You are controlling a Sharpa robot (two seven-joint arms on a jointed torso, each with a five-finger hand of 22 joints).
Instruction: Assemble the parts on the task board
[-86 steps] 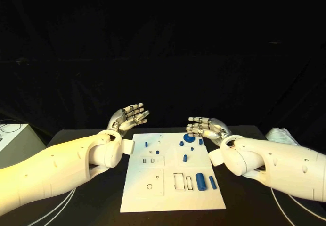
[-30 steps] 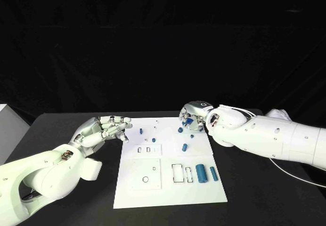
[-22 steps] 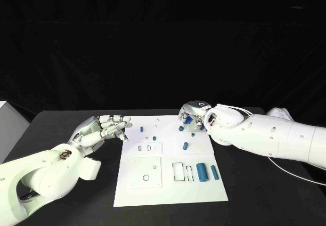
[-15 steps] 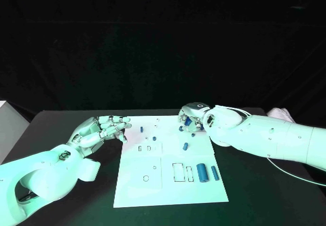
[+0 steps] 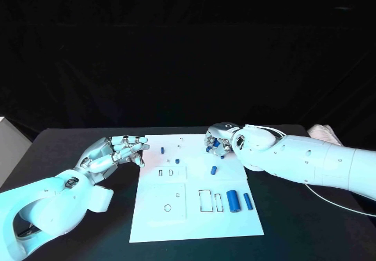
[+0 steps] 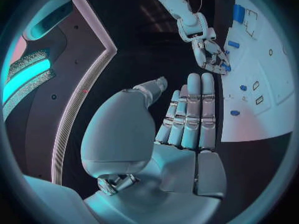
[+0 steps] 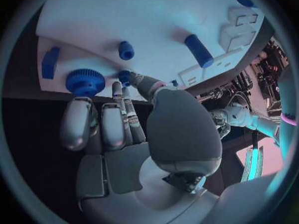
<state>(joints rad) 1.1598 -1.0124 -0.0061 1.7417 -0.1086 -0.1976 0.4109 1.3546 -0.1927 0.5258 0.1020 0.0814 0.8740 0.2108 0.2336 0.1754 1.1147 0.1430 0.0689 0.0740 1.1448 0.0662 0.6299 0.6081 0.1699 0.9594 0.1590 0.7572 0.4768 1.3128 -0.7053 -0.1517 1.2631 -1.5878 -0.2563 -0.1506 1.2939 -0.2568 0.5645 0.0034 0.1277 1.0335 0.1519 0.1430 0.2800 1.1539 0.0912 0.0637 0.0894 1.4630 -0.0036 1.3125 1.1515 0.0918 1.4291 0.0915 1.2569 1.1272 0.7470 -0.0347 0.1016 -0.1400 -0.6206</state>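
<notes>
Task board [image 5: 196, 217] is lying mid-bench. My right hand [image 5: 218, 140] is hovering over its far right corner, fingers [image 7: 118, 119] curling near a blue gear [image 7: 84, 81], gripping nothing. My left hand [image 5: 113, 152] is waiting beside its left edge, fingers loosely apart.

The right hand [image 7: 134, 134] hangs over an edge of the white task board [image 7: 156, 20], fingers [image 7: 115, 122] held close together and pointing at the board. A blue gear [image 7: 84, 81] lies at that edge, just beyond the fingertips. Nearby on the board sit a small blue peg [image 7: 126, 50], a blue cylinder [image 7: 199, 50] and a flat blue piece [image 7: 50, 62].
</notes>
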